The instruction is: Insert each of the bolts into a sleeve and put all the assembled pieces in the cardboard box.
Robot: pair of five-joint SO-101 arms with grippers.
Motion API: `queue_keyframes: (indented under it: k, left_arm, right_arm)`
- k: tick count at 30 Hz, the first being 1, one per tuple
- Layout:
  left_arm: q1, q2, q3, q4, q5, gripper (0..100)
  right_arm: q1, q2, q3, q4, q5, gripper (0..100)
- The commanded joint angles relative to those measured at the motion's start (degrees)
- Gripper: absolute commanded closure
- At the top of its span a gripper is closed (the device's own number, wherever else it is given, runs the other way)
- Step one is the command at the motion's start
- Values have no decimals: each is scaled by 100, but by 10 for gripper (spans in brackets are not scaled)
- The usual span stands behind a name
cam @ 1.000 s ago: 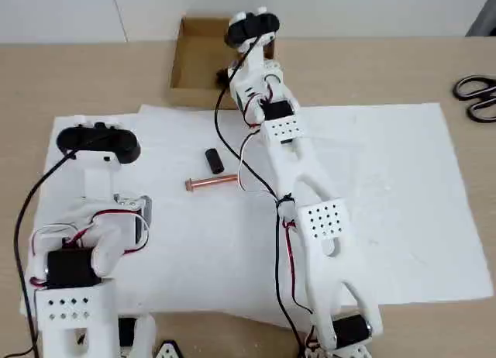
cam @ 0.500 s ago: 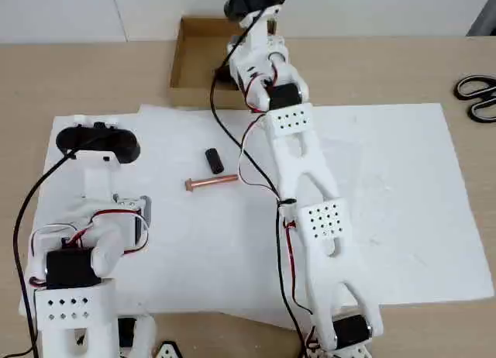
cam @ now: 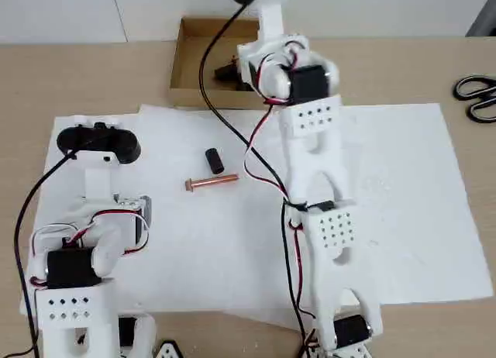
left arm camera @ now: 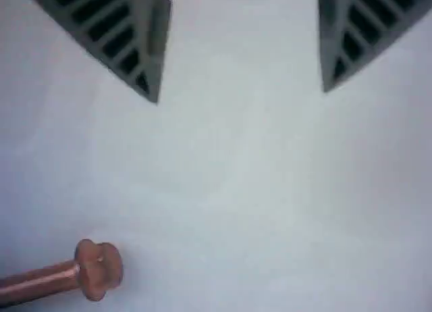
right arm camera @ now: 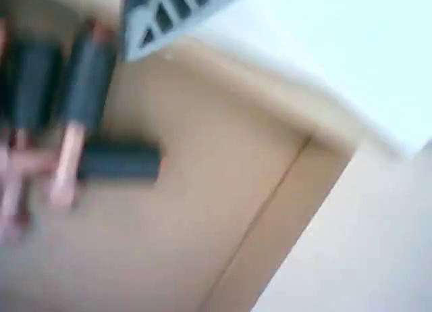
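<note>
Status: one loose pair left on the white paper sheet (cam: 387, 180). The copper bolt (cam: 211, 183) lies flat, head to the left, and the black sleeve (cam: 215, 160) sits just beyond it on the far side, close but not touching. The left claw (left arm camera: 239, 89) is spread wide with nothing in it, hanging low over the paper with the bolt head just beside it. The right claw (right arm camera: 145, 38) is over the cardboard box (cam: 198, 60) at the far edge of the counter (cam: 77, 71); I can't tell whether it's gripping or released. There are assembled pieces (right arm camera: 88, 72) on the box floor below it, at least two, overlapping. Scissors (cam: 474, 94) are far right, out of the way. My handling read: the bolt is stiff, smooth metal and round, so it will likely roll or slide if nudged. I'd take it across the shank near the flanged head, leaving the tip free for insertion. The sleeve looks light and short and is probably easy to knock away. I'd pinch it across mid-barrel and keep both bore ends clear.
</note>
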Motion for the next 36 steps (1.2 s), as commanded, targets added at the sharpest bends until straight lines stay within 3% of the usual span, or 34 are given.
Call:
queue_keyframes:
  k: [1,12,18,26,36]
  left_arm:
    - [-18,-79,-57,-18,0,852]
    - [-9,-79,-66,-18,0,852]
    - [-9,-79,-48,-9,0,852]
    - [-9,-79,-40,-9,0,853]
    - [-26,-88,-31,0,0,855]
  right_arm:
    - [13,-1086,-273,971,79,861]
    - [57,-2387,-9,1121,70,862]
    - [347,-3116,2013,1130,62,862]
    - [646,-5156,5371,1068,44,862]
    - [541,-6844,7640,980,35,862]
